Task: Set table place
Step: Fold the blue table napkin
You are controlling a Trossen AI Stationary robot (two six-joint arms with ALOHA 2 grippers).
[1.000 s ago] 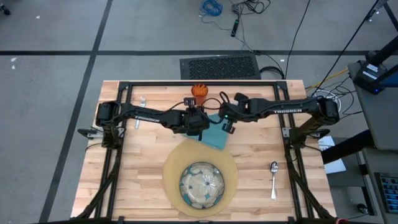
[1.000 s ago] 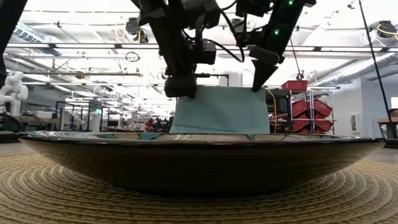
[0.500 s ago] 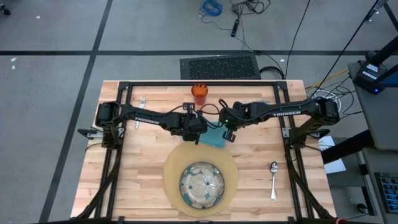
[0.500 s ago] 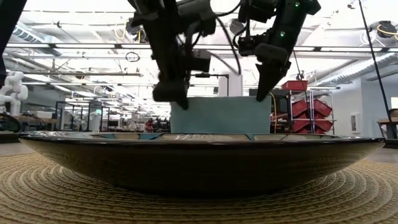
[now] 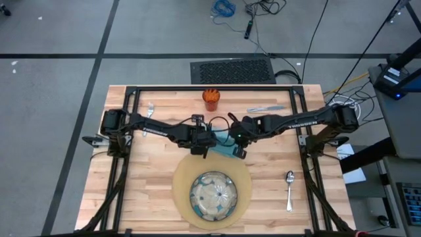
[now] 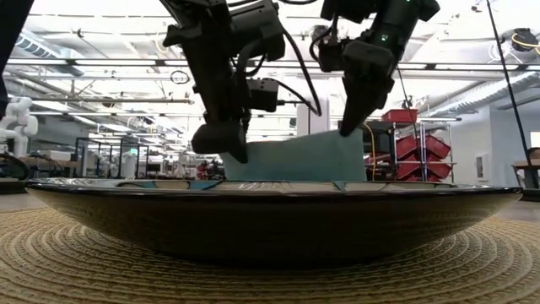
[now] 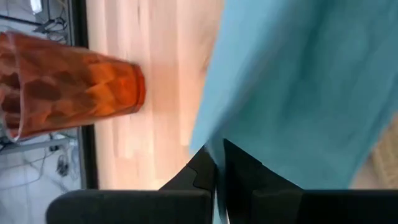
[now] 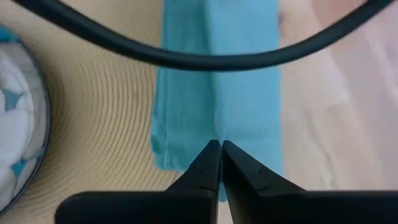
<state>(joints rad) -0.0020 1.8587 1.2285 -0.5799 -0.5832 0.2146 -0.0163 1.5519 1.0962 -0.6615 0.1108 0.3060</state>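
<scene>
A teal napkin [image 5: 224,139] hangs between my two grippers, just beyond the far edge of the round tan mat [image 5: 181,191]. My left gripper [image 5: 202,149] is shut on its left end and my right gripper [image 5: 240,152] is shut on its right end. In the low view the napkin [image 6: 295,156] slants, lower at my left gripper [image 6: 229,149] than at my right gripper [image 6: 347,128]; the dish rim hides its lower part. The patterned dish [image 5: 214,195] sits on the mat's middle. The orange cup [image 5: 210,99] stands upright at the far edge. My left gripper pinches the napkin's edge [image 7: 231,138] between its two shut fingers, at the cloth's left end. The fingers slant down from the table's left. The cloth spreads away from the fingertips. My right gripper pinches the napkin's upper edge [image 8: 219,132] between its two shut fingers, at the cloth's right end, slanting steeply down from the right. The folded cloth reaches away from the fingertips over the mat's rim [image 8: 118,124] and the wood.
A spoon [image 5: 289,187] lies on the wood to the right of the mat. A knife [image 5: 266,108] lies at the far right and a fork [image 5: 150,109] at the far left. The black frame [image 5: 210,87] rings the table.
Both grippers have gone down and toward the table's near edge, toward the mat, still shut on the napkin. The napkin has sunk with them. Its top edge, level before, now slants down toward my left gripper.
</scene>
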